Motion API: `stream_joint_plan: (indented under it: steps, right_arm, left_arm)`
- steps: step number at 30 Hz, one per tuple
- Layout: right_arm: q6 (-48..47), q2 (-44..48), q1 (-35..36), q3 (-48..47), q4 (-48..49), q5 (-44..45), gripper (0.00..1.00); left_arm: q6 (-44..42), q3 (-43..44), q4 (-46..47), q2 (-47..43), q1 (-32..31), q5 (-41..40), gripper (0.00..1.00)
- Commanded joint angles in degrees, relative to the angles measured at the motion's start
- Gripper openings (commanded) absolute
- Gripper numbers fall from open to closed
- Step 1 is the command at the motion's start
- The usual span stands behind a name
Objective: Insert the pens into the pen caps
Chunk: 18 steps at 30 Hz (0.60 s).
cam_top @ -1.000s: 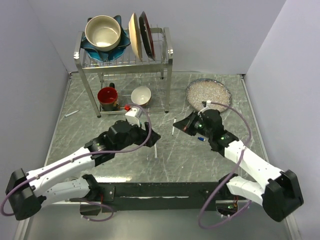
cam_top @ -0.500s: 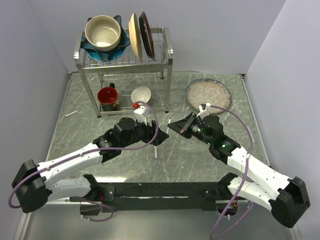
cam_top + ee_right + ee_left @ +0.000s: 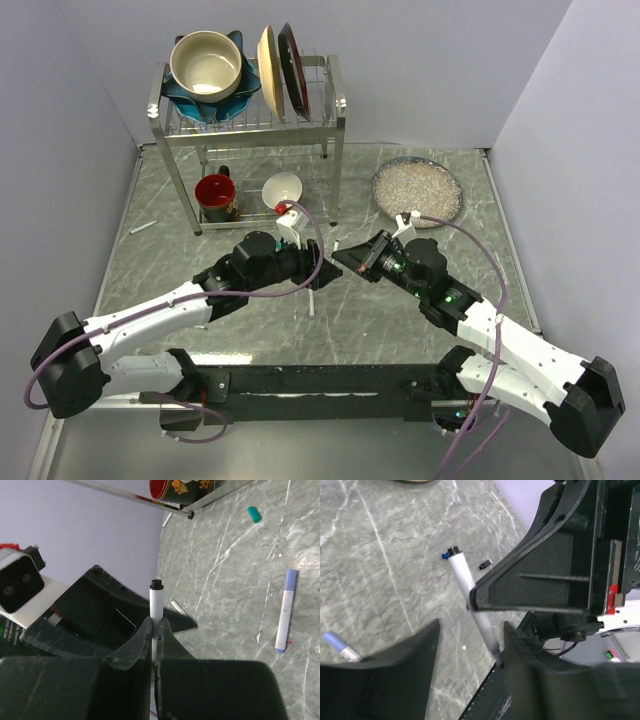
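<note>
**A:** Both arms have swung inward since a second ago. The left gripper and right gripper now meet tip to tip over the middle of the table.

**B:** What has the right one got?

**A:** Its fingers are clamped tight on the black pen, lifted off the table, black end showing past the fingertips.

**B:** And the left?

**A:** Fingers partly apart, narrower than before, gripping nothing. The pen's barrel runs between them. Its plain end sits close to one finger, but I can't tell if they touch.

**B:** The rest?

**A:** The blue pen lies flat on the table, just near of the grippers. The black cap lies near a blue cap on the table. The teal cap lies farther off, toward the rack at the far left.
</note>
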State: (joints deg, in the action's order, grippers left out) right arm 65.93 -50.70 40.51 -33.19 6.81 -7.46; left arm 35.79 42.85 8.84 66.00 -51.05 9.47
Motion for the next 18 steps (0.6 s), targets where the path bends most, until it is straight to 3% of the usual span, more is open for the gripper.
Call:
stream_joint_plan:
  steps: [1, 2, 3, 6, 11, 14, 18]
  right_arm:
    - [-0.80, 1.21, 1.50, 0.76, 2.15, 2.02, 0.00]
    - [-0.89, 1.39, 1.59, 1.19, 2.94, 1.75, 0.00]
    - [-0.98, 1.30, 1.59, 1.28, 3.38, 1.49, 0.00]
    - [-4.83, 0.86, 1.76, 0.41, 4.88, -2.19, 0.06]
    - [-28.01, 0.16, 1.76, -8.09, -6.44, -9.32, 0.46]
    - [-39.72, 1.56, 1.68, -12.06, -14.86, -6.62, 0.55]
    - [-51.93, 4.29, 2.11, -13.66, -16.22, -3.69, 0.56]
  left_arm:
    - [0.60, 2.94, 3.64, 0.80, -0.19, 3.53, 0.45]
    - [0.42, 3.03, 3.55, 0.89, -0.19, 3.79, 0.39]
    - [0.33, 3.20, 3.29, 0.97, -0.19, 4.06, 0.23]
    - [-0.46, 3.20, 1.97, 0.36, -0.19, 5.38, 0.01]
    - [-2.12, 3.47, -6.35, -4.11, -0.19, 8.36, 0.01]
    - [-2.74, 3.73, -11.54, -7.28, -0.19, 8.81, 0.01]
    - [-2.57, 4.08, -18.32, -10.71, -0.19, 8.54, 0.01]
